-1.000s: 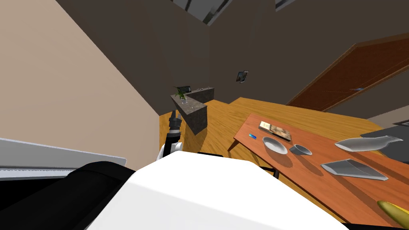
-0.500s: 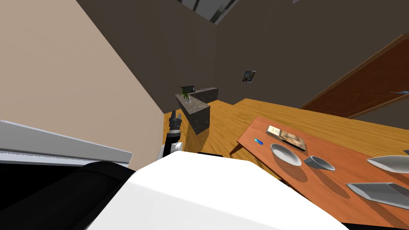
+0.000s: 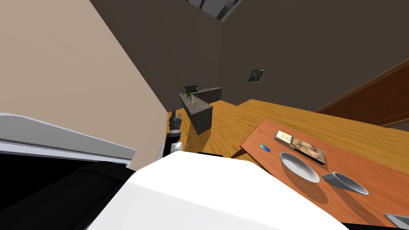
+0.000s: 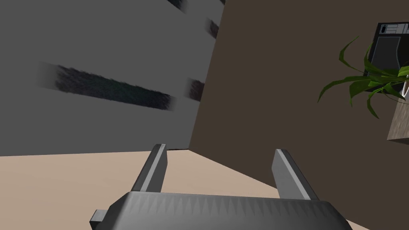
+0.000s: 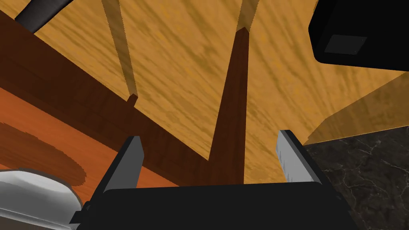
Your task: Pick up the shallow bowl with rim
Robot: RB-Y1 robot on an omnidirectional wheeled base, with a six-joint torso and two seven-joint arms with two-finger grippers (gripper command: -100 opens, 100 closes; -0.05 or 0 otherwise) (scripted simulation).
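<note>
While the robot swings closer, the shallow bowl [image 3: 299, 167] rests on the table [image 3: 268, 133] beside a book [image 3: 299, 145] — seemingly not yet within reach; left fingers [image 4: 155, 167] and right fingers [image 5: 130, 159] gape wide, empty.

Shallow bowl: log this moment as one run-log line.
shallow bowl: on table, untouched | left gripper: open | right gripper: open, near table edge

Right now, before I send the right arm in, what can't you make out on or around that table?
- Shallow white rimmed bowl: right wrist view, mostly cut off by the picture's edge and the right gripper's dark body.
- Grey object on the orange-brown wooden table: head view, cut off by the picture's corner; kind unclear.
- Small blue item: head view, too small to identify.
- Flat book's cover: too small to read.
</note>
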